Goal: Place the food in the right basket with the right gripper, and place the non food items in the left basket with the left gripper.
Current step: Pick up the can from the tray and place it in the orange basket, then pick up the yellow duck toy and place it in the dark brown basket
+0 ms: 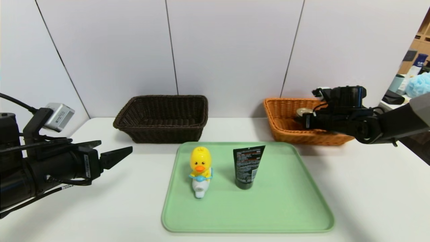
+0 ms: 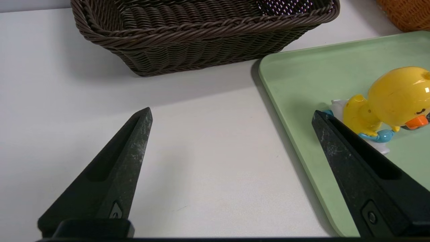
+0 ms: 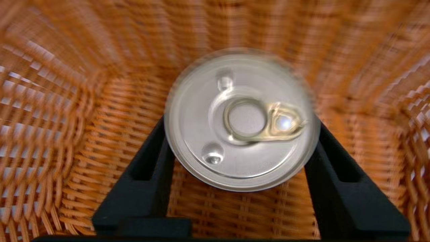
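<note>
The right gripper (image 3: 240,148) is inside the orange basket (image 1: 285,129), behind the green tray (image 1: 285,201) on its right. The tin can (image 3: 240,119) sits between its two fingers (image 3: 151,168), but I cannot tell if they squeeze it or have let go. The left gripper (image 2: 231,117) hangs wide open left of the tray. The yellow duck (image 1: 200,166) and black tube (image 1: 247,166) stand on the tray. The dark brown basket (image 1: 161,134) is behind the tray on its left.
</note>
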### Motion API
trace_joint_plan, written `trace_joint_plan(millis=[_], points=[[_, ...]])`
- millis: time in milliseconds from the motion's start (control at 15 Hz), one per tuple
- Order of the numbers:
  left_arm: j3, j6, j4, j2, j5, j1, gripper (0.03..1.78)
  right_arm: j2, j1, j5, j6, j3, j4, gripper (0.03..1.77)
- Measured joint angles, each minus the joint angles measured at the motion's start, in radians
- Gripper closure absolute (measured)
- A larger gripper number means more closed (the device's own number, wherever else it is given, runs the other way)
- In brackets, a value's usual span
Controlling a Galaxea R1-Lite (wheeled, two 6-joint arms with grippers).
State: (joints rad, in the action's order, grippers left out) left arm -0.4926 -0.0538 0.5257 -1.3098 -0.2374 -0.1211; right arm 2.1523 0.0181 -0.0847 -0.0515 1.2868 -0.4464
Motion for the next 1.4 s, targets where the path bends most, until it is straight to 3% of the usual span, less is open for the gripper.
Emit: trace_joint_plan(millis=[267,667,1200,1400], points=[[0.000,0.000,0.000,-0.003,0.000,0.000,0.12,0.005,0.000,0.003,0.000,0.026,0.002,0.42],[-0.015,0.003,-0.001,-0.004,0.001,0.000,0.12,-0.035,0.008,0.021,-0.005,0.079,0.023,0.24],[-0.056,-0.003,-0.007,-0.002,0.003,-0.024,0.12,-0.339,0.095,0.092,-0.013,0.170,0.213,0.14],[-0.056,-0.032,-0.010,0.002,0.062,-0.105,0.12,-0.481,0.123,0.127,-0.010,0.080,0.299,0.13]])
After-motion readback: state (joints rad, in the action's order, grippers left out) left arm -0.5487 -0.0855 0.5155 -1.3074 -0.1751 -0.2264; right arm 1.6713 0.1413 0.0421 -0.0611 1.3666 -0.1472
